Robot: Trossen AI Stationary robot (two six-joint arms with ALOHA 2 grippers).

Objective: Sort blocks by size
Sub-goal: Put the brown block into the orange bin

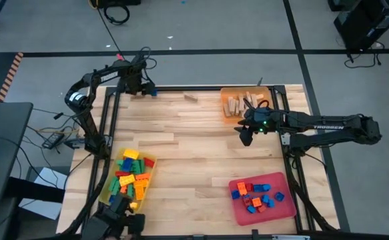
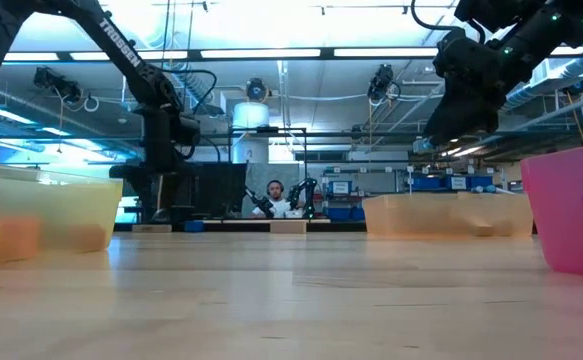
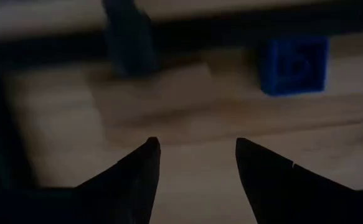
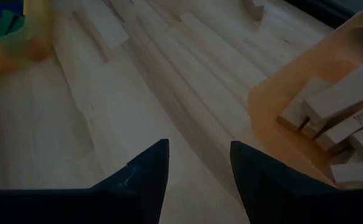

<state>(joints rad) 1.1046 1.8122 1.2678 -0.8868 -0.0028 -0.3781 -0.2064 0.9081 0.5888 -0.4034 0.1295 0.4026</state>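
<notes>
**Two empty hands over the desk, blocks in three trays**

My left hand (image 1: pixel 143 85) is at the far left corner of the desk (image 1: pixel 187 153). Its fingers (image 3: pixel 137 180) are spread and hold nothing. Just in front of it lie a blue block (image 3: pixel 293 64) and a tan wooden piece (image 3: pixel 153 99). Nearer to my base, the yellow tray (image 1: pixel 107 190) holds mixed colored blocks (image 1: pixel 129 177). One wooden block (image 1: pixel 191 98) lies alone on the desk between my hands. My right hand (image 1: pixel 246 138) hangs above the desk, fingers apart and empty, just beside the orange tray (image 1: pixel 226 113) with wooden blocks (image 4: pixel 340 115). The red tray (image 1: pixel 284 207) with blue and orange blocks (image 1: pixel 255 195) is well apart from this hand.
</notes>
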